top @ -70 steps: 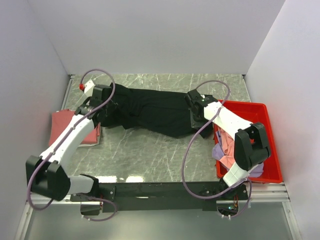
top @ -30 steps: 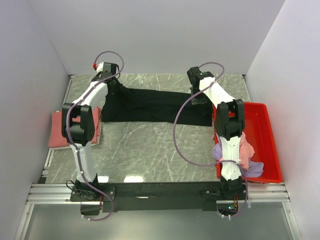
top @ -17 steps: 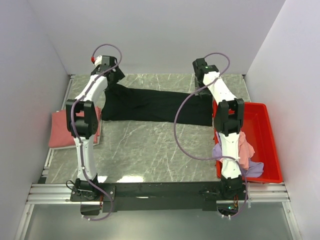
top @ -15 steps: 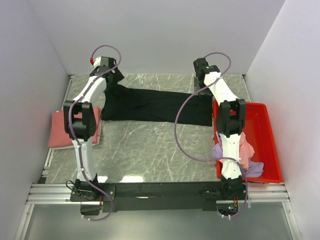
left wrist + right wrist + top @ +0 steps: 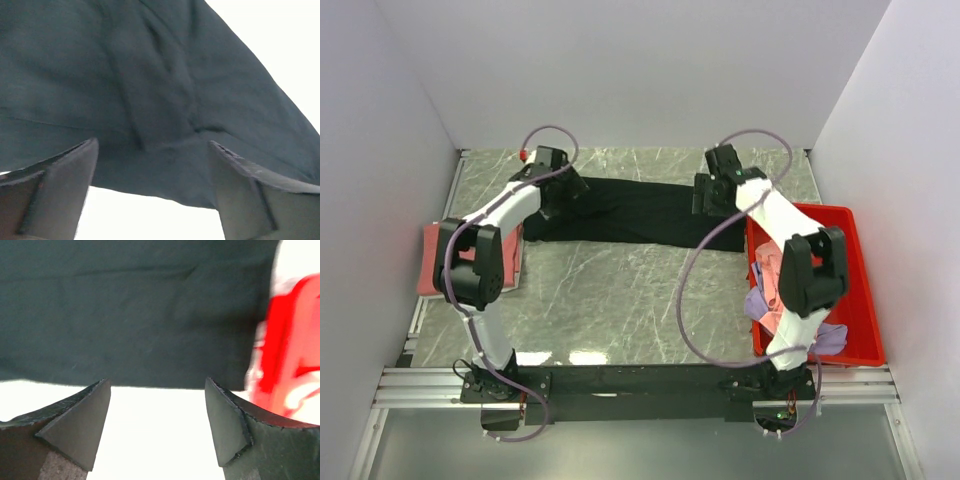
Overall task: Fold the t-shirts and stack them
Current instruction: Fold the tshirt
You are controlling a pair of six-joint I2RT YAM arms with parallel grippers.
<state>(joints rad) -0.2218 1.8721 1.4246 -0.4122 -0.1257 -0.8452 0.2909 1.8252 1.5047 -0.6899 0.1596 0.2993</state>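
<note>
Top external view showed the black t-shirt lying flat in a long strip on the marble table. The left gripper was over the shirt's left end. The right gripper was over its right end.

Left wrist view showed that gripper's two fingers spread wide apart with nothing between them. The black cloth lay just ahead of the tips, with a fold running through it.

Right wrist view showed its fingers wide apart too, and they held nothing. The shirt's straight edge lay just ahead of them.

Off to the right gripper's right side was the red bin, blurry in the wrist view and right beside the shirt's end. A pink t-shirt and a lavender t-shirt lay in the bin, back behind that gripper, partly hidden by the right arm.

A folded salmon-red t-shirt lay off to the left and behind the left gripper, partly under that arm's elbow. A purple cable looped over the table behind the right gripper.
</note>
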